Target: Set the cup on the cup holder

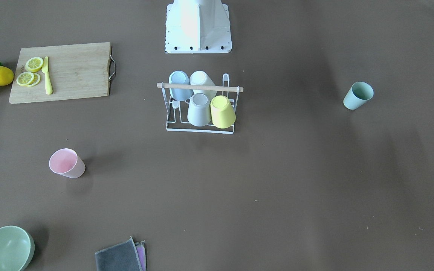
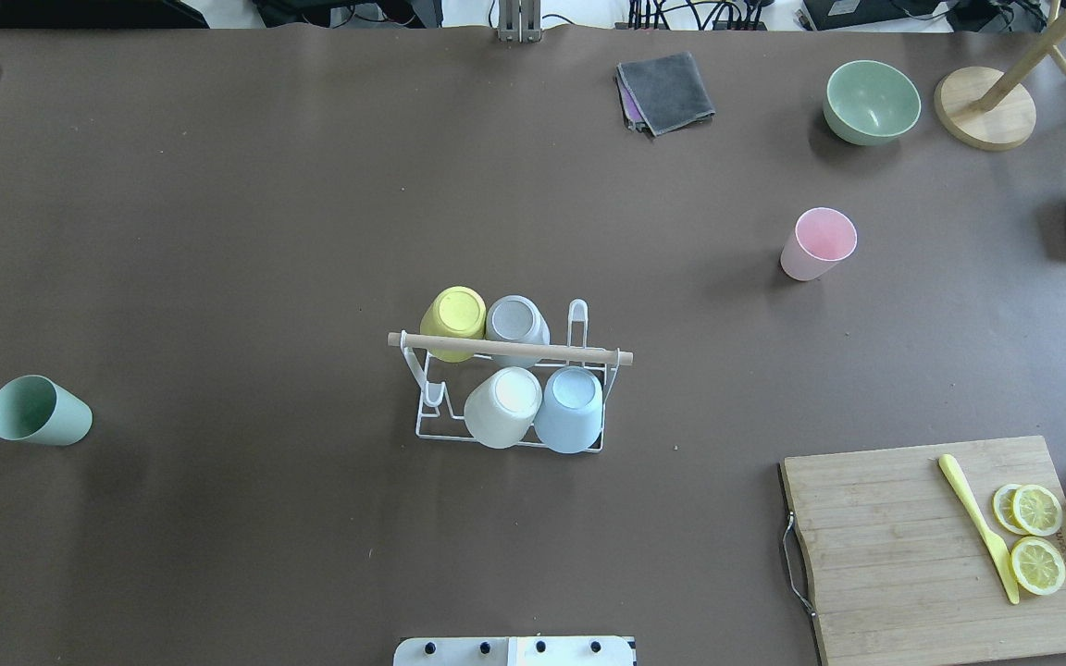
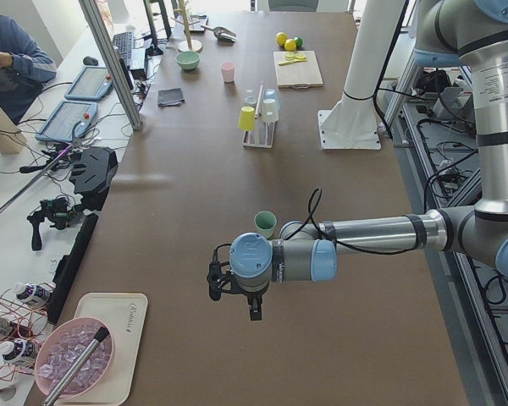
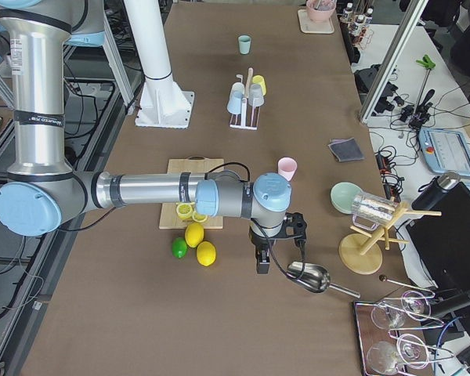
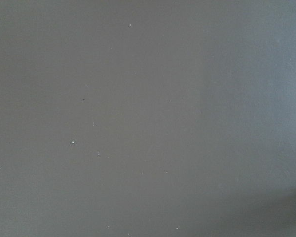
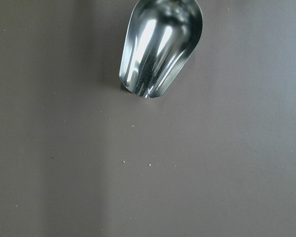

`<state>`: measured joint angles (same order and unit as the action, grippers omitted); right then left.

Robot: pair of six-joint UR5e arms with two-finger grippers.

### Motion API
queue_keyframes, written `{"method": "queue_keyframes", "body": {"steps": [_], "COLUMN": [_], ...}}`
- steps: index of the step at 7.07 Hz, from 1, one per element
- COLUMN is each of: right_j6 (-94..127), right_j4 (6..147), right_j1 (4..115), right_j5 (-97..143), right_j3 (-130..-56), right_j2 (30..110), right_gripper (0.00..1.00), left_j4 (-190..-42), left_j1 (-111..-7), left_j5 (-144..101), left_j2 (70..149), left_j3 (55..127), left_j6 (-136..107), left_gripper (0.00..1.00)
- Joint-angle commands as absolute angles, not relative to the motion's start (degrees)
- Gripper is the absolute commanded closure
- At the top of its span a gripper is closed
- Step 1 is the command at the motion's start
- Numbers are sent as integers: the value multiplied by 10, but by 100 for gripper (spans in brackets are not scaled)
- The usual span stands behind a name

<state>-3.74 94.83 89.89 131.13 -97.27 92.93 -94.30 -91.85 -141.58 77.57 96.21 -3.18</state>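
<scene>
The cup holder (image 2: 600, 355) in the middle of the tabletop (image 2: 218, 231) already carries four upturned cups (image 2: 502, 407), so I judge that the green cup (image 2: 40, 412) near the left edge, or the pink cup (image 2: 817, 242) over toward the right edge, could clip a seated neighbour or the wooden rod (image 2: 505, 349) on its way down and shove or tip the light wire frame. The left claw (image 3: 252, 311) hangs over bare tabletop by the left edge and the right claw (image 4: 262, 265) beside a metal scoop (image 4: 313, 276) by the right edge; neither has a cup, and whether either is apart or together I cannot tell
</scene>
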Motion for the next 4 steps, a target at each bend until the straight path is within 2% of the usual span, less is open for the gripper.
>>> {"method": "queue_keyframes", "body": {"steps": [1, 4], "right_j6": [-36, -36], "right_j4": [948, 948], "right_j1": [901, 901], "right_j5": [1310, 1310], "right_j3": [-973, -973], "right_j2": [929, 932], "right_gripper": [0, 0], "left_j4": [-943, -943], "left_j1": [-918, -918], "left_j5": [-1416, -1414], "left_j2": [776, 776], "left_j3": [957, 954], "left_j6": [-32, -32], "left_gripper": [2, 2]}}
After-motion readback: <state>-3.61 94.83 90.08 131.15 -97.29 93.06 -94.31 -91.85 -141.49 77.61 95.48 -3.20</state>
